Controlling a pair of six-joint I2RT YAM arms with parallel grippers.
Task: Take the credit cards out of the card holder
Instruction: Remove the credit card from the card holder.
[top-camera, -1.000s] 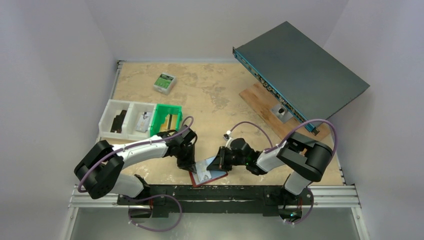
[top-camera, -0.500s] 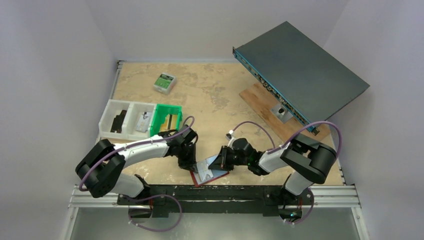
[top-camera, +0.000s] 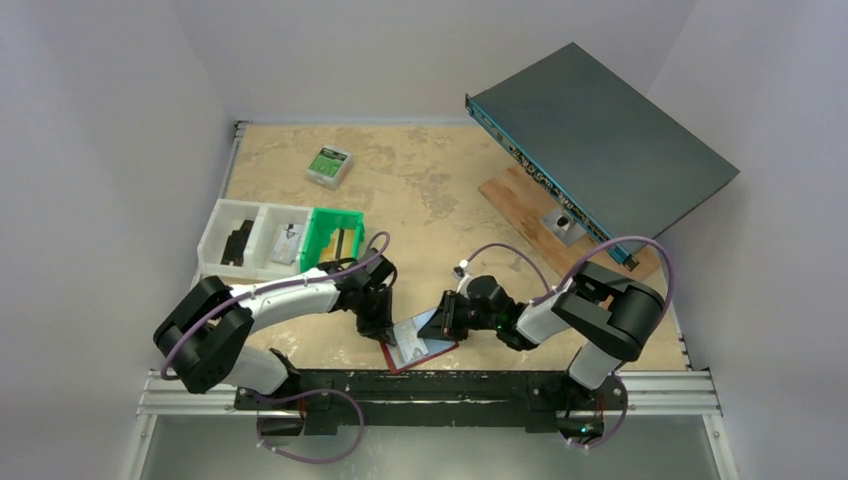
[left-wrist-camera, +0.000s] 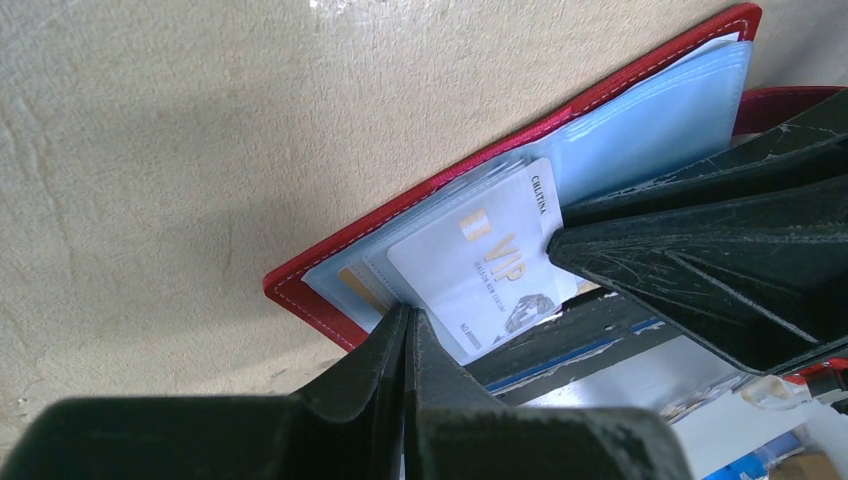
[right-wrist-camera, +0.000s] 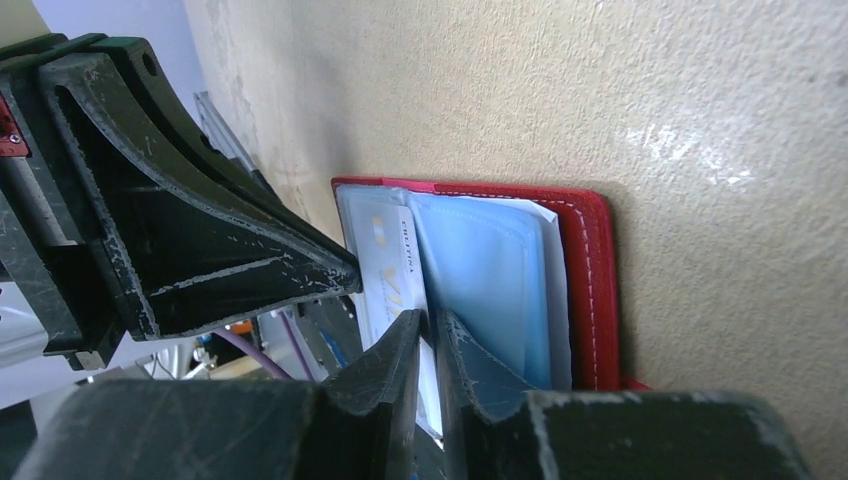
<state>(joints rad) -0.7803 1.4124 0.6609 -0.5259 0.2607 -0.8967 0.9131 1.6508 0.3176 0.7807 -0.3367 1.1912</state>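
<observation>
The red card holder (top-camera: 432, 352) lies open at the table's near edge, its pale blue pockets up. It also shows in the left wrist view (left-wrist-camera: 330, 255) and the right wrist view (right-wrist-camera: 585, 280). A white credit card with gold "VIP" lettering (left-wrist-camera: 480, 260) sticks partway out of a pocket, and a second card's tan edge shows beneath it. My right gripper (right-wrist-camera: 430, 325) is slightly open at the white card's (right-wrist-camera: 385, 270) edge. My left gripper (left-wrist-camera: 408, 318) is shut, its tips pressed on the pocket edge at the holder's left half.
A green bin (top-camera: 335, 238) and a white two-compartment tray (top-camera: 250, 238) stand at the left. A green-and-white box (top-camera: 329, 165) lies at the back. A dark flat device (top-camera: 600, 140) leans on a wooden board (top-camera: 520, 200) at the right. The metal rail (top-camera: 450, 385) runs just below the holder.
The right arm's elbow has shifted slightly. Both grippers and the holder stay almost where they were.
</observation>
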